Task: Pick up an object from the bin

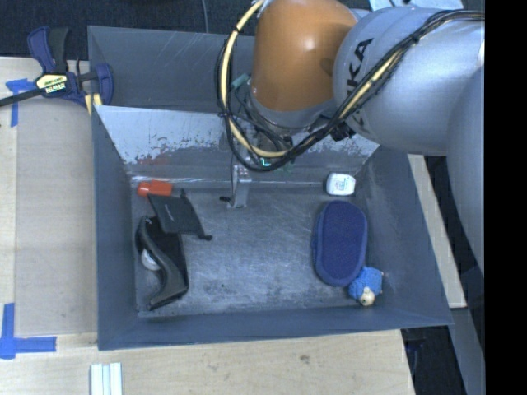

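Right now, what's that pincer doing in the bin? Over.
Pincer low, back middle of bin. Orange-capped pen left of it in view, untouched. Black pieces, blue oval pouch lie clear. Over.

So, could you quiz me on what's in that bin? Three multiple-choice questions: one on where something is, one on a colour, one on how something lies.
1. Where in the bin is the blue oval pouch?
A. in the left front corner
B. on the right of the floor
C. up on the back wall

2. What colour is the small cap at the back left, above the black pieces?
A. orange
B. green
C. purple

3. How does the pouch lie?
A. standing on end
B. hanging from the arm
C. flat on the floor

Answers: 1 B, it sits right of the middle, near the right wall. 2 A, the cap is plainly orange. 3 C, its whole oval face is turned upward, on the floor.
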`<state>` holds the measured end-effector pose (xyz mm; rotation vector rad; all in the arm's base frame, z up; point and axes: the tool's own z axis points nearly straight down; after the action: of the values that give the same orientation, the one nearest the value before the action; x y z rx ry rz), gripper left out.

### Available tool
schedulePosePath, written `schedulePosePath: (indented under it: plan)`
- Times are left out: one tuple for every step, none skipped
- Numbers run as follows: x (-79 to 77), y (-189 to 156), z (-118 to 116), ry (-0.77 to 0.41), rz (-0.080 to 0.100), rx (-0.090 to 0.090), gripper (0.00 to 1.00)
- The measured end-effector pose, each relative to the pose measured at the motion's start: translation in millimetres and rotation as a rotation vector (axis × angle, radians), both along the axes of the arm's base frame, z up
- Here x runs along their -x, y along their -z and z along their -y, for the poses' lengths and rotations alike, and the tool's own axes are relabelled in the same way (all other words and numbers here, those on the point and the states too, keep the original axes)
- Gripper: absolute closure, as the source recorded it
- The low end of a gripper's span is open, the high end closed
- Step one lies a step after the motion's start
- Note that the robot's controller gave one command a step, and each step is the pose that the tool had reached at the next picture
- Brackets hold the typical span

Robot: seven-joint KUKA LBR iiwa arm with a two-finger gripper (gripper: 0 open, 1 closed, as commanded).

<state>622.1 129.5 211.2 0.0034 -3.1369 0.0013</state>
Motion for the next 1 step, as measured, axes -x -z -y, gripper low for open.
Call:
schedulePosePath:
  plan:
    - [45.8, 100.1, -90.4, 0.088, -0.002, -0.002, 0.0]
